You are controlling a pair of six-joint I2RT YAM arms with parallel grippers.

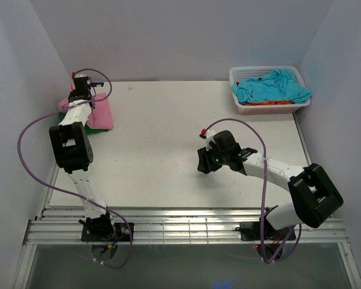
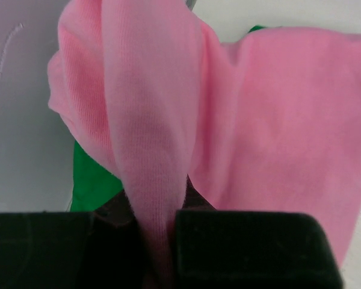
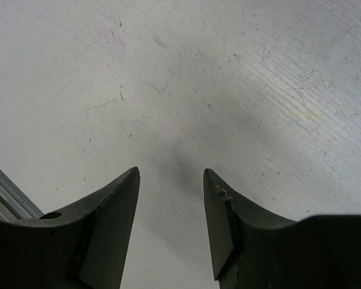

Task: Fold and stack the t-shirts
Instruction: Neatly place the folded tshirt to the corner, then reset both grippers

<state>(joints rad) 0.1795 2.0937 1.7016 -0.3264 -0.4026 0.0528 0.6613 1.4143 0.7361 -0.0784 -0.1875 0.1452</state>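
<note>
The pink shirt [image 1: 103,113] lies on the green shirt [image 1: 94,128] at the far-left corner of the worktop [image 1: 168,132]. Its long axis seems to run near-to-far, though the arm hides much of it. The left tool [image 2: 159,238] pinches a raised pink fold; best lay it flat, squared over the green, then release without dragging. The right tool [image 3: 171,198] hangs open above the worktop.

Top camera looks down on table [image 1: 168,120]; wrist cameras view close-up.

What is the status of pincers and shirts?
Left pincer shut on pink t-shirt, green t-shirt beneath. Right pincer open, empty, over table. Turquoise t-shirt in basket. Nothing blocking.
</note>
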